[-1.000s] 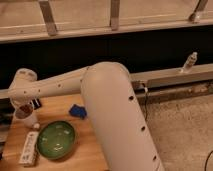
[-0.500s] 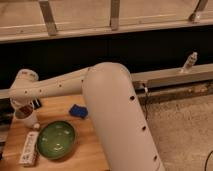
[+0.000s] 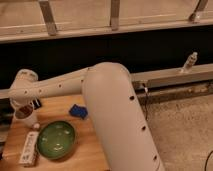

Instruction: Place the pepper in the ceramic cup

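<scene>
The white ceramic cup (image 3: pixel 28 119) stands on the wooden table (image 3: pixel 85 137) at its left edge. My gripper (image 3: pixel 26 106) hangs from the white wrist directly over the cup's mouth, reaching down to its rim. A small dark red shape, which looks like the pepper (image 3: pixel 22 111), shows at the cup's mouth under the gripper. I cannot tell whether it is held or lying in the cup.
A wide green bowl (image 3: pixel 56 140) sits just right of the cup. A blue block (image 3: pixel 78 111) lies behind the bowl. A white packet (image 3: pixel 30 149) lies at the front left. My thick white arm (image 3: pixel 115 115) crosses the table's right side. A dark wall and rail run behind.
</scene>
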Tool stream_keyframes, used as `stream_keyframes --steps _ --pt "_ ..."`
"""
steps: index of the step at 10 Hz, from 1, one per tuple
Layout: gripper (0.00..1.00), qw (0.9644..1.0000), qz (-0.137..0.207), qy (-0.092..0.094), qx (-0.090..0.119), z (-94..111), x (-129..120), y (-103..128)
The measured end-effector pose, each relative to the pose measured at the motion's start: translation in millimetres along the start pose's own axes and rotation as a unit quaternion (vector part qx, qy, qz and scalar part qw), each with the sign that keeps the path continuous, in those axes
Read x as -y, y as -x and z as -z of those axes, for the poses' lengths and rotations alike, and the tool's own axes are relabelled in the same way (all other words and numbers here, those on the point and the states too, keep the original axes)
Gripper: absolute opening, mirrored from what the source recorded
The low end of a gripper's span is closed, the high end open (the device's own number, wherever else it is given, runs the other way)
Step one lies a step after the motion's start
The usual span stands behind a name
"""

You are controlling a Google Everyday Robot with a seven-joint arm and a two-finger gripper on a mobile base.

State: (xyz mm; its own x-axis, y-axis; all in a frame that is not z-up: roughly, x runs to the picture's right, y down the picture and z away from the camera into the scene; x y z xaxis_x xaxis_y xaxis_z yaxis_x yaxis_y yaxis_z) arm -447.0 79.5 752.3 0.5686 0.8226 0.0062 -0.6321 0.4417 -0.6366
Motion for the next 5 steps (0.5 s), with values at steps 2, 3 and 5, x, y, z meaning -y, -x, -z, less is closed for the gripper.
stream_keyframes --steps 2,3,5 --pt "0.80 1.0000 0.000 0.000 0.000 -0.1 -0.3 -0.1" --pt "0.80 1.0000 0.000 0.000 0.000 -0.1 -0.2 -0.1" --pt "0.80 1.0000 0.000 0.000 0.000 0.0 -0.1 -0.1"
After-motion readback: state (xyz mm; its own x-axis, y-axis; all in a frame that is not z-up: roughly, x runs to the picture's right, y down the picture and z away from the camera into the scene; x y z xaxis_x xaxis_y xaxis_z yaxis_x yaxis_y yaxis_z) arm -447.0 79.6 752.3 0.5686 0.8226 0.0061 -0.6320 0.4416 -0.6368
